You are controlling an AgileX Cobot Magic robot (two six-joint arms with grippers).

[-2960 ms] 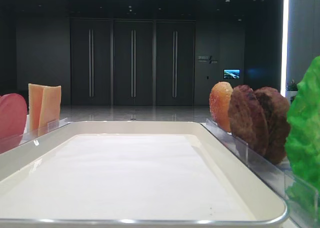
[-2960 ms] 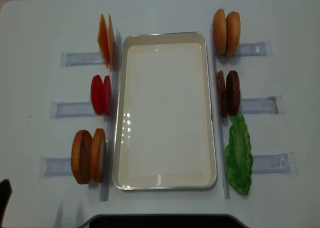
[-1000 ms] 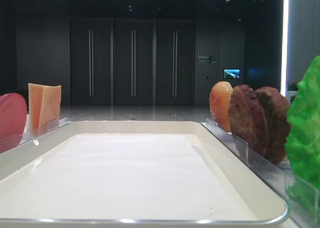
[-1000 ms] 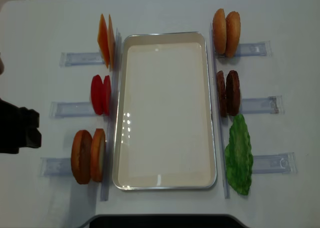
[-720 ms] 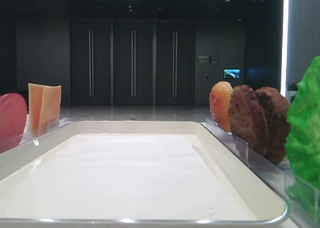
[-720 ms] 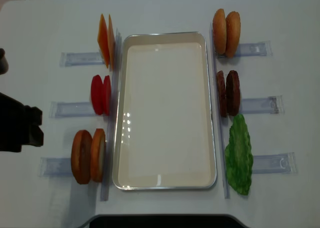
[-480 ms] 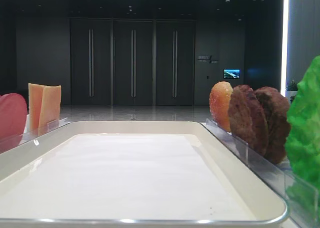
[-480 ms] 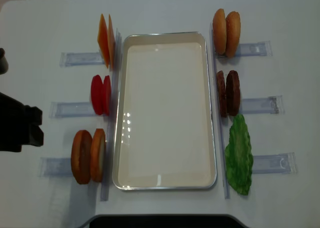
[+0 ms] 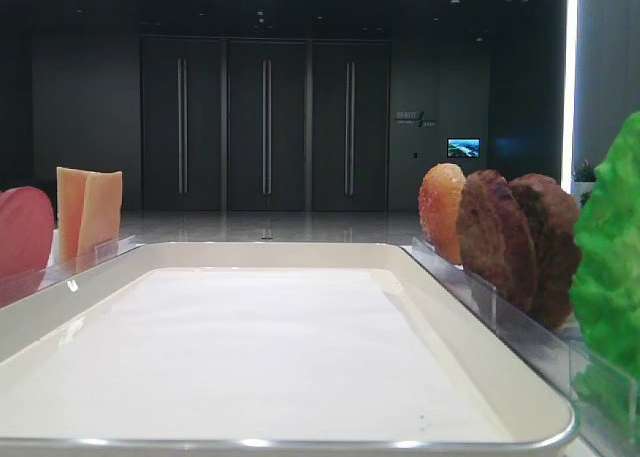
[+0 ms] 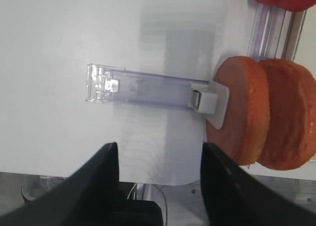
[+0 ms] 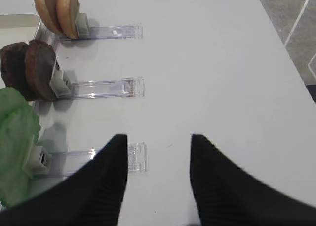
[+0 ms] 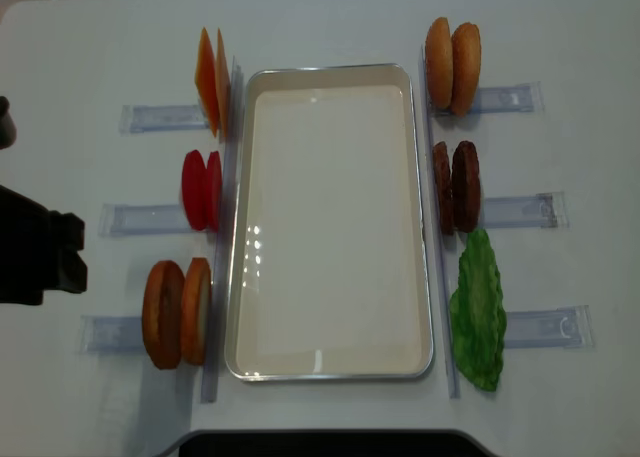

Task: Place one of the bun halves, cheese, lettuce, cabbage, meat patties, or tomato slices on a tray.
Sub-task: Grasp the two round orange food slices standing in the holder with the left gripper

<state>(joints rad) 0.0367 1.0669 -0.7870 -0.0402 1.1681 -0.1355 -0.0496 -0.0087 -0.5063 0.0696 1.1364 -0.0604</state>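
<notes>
The tabletop (image 12: pixel 330 22) carries an empty tray (image 12: pixel 331 75). Left of its near corner, two buns (image 12: pixel 177 312) stand on edge in a clear holder (image 10: pixel 143 86). The left gripper (image 10: pixel 158 174) hovers beside them, fingers (image 10: pixel 101 179) spread and holding nothing. It should straddle one bun's faces squarely before closing. The right gripper's (image 11: pixel 157 179) fingers also gape, empty.

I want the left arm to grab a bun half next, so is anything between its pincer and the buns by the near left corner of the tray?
Nothing visible blocks it. The left pincer is open over bare table, with only the clear holder rail and its upright white block between it and the bun halves. The tray beside them holds nothing yet.
</notes>
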